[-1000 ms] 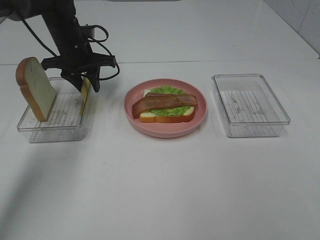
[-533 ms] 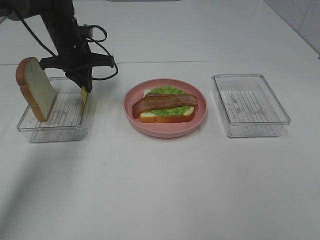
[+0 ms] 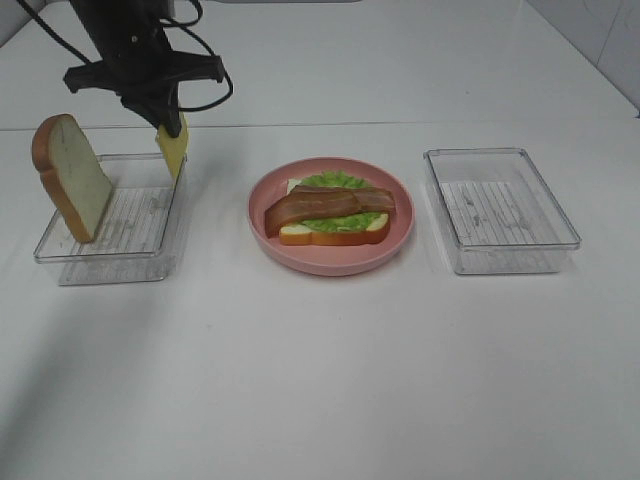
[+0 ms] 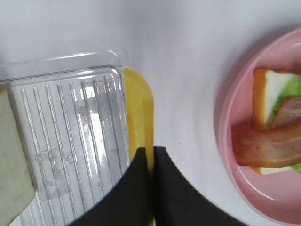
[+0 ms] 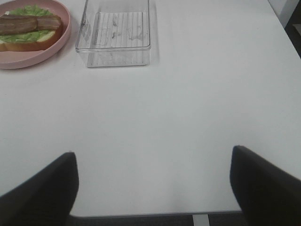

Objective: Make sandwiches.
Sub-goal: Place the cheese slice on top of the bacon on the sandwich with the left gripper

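White surface [image 3: 320, 400] fills the whole place, flat and plain, with a white wall behind it. Biggest on top of it is the black left arm [image 3: 120, 40], which comes down at about 10 o'clock from the middle of the high view. The right jaws show only in the right wrist view. Their two dark fingers [image 5: 42, 188] stand wide apart above the surface, gripping nothing.

Next come two clear boxes. The left tray [image 3: 150, 262] sits at 9 o'clock from the pink plate [image 3: 330, 264], and the right tray [image 3: 505, 260] sits at 3 o'clock from it. The plate is round and lies in the middle, apart from both trays.

A leaning bread slice [image 3: 72, 180] stands on its edge in the left tray. It rests against the tray's 9 o'clock side and pokes up over the rim.

The sandwich [image 3: 330, 210] lies on the plate with no top on it. Its bottom bread slice [image 3: 340, 235] is lowest, the green lettuce [image 3: 335, 181] is on that, and the bacon [image 3: 325, 204] lies across the top.

Smallest is the yellow cheese slice [image 3: 172, 148]. The left jaws are shut tight on its top end. It hangs down over the left tray's 1 o'clock corner, the far one on the plate's side
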Tool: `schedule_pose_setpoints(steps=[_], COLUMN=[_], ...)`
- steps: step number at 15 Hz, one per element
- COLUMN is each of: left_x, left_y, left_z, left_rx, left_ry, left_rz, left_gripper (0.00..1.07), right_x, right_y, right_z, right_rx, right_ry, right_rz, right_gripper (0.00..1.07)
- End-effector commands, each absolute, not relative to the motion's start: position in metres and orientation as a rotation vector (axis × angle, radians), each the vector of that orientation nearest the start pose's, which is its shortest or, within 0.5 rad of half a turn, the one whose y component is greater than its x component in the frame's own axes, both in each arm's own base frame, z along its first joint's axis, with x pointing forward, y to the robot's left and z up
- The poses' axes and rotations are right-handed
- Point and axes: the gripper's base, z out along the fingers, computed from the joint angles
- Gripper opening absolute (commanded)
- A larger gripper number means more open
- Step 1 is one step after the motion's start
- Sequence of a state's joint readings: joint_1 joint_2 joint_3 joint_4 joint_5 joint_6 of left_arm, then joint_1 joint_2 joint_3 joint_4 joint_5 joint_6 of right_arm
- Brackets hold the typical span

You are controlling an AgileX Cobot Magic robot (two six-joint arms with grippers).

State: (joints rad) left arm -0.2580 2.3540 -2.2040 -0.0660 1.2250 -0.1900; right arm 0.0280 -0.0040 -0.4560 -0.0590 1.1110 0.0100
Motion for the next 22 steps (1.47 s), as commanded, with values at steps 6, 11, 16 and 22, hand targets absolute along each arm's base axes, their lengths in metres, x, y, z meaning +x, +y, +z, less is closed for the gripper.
schedule_pose_setpoints(steps=[6,11,16,22], left_x=[0.439,0.438,0.451,0.460], left_y=[-0.222,-0.268,-0.289,-0.285], left_z=[0.254,0.235,0.179,0.157], left_rx=[0.421,0.537,0.449,0.467], left_ry=[2.845,2.701,2.650,2.653], left_rz=[-0.542,-0.940,-1.226,-1.092], left_gripper=[0.00,0.00,0.00,0.00], right_x=[-0.005,-0.005,-0.005,-0.005], right_y=[-0.005,-0.005,-0.005,-0.005], right_z=[0.261,0.261,0.261,0.261], right_rx=[-0.017,-0.017,-0.017,-0.017], right_ry=[2.108,2.108,2.108,2.108], right_rz=[-0.048,-0.048,-0.047,-0.046], right_gripper=[0.85,0.85,0.85,0.85])
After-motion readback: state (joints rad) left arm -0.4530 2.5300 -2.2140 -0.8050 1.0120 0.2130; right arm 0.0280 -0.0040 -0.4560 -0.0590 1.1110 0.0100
